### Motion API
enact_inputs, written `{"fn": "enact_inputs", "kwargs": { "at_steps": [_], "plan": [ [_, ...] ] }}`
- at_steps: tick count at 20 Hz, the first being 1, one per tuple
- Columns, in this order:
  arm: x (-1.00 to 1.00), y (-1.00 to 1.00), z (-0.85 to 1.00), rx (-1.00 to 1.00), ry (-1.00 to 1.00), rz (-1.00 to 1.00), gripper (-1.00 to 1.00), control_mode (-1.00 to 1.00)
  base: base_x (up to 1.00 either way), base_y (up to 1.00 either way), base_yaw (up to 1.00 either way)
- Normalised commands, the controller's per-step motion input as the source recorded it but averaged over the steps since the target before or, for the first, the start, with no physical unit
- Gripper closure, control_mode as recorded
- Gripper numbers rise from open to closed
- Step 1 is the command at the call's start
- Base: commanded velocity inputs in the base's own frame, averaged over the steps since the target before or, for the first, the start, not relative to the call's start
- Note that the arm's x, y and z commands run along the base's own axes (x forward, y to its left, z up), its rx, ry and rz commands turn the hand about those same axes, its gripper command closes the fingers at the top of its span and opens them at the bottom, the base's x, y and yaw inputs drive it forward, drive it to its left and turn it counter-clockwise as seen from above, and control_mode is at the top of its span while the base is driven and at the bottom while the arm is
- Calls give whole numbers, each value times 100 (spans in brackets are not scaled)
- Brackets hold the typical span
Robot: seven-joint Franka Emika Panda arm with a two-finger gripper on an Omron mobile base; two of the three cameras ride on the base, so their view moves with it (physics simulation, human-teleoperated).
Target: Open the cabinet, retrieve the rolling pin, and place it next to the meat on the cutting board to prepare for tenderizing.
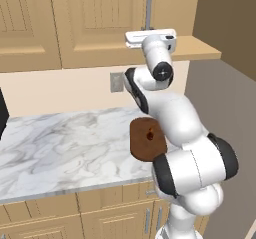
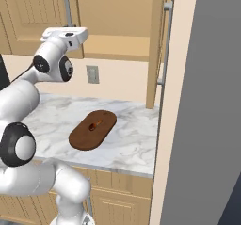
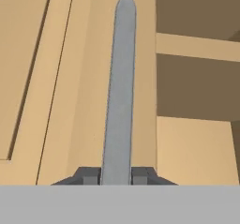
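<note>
My gripper (image 3: 116,175) is shut on the lower end of a long grey bar handle (image 3: 119,87) on the cabinet's left door (image 1: 100,18); the handle (image 1: 149,8) rises above the white hand (image 2: 66,33). The cabinet's right door (image 2: 157,40) stands swung open. Beside the handle the interior shelf (image 3: 197,47) shows. The rolling pin is out of view. Below, the dark oval cutting board (image 1: 145,143) lies on the counter, partly behind my arm, with the small meat lump (image 1: 150,135) on it. From the right the board (image 2: 92,129) and meat (image 2: 94,125) show in full.
The marble counter (image 2: 132,139) runs left and ends near a tall grey panel (image 2: 207,125) on the right. A wall outlet (image 2: 92,74) sits under the cabinet. A dark object (image 1: 2,113) stands at the far left edge. Low cabinets (image 1: 115,218) run below the counter.
</note>
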Motion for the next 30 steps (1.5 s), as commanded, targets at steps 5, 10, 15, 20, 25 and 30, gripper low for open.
{"fn": "enact_inputs", "kwargs": {
  "at_steps": [5,10,15,20,25,30],
  "plan": [
    [-2,-48,0,0,0,0,100,-100,0,0,0],
    [-12,-11,0,0,0,0,100,-100,0,0,0],
    [-52,7,-4,0,0,0,100,-100,0,0,0],
    [-60,20,-5,0,0,0,100,-100,0,0,0],
    [-71,27,-6,2,0,0,100,-100,0,0,0],
    [-84,52,-9,2,0,1,100,-100,0,0,0]
  ]
}}
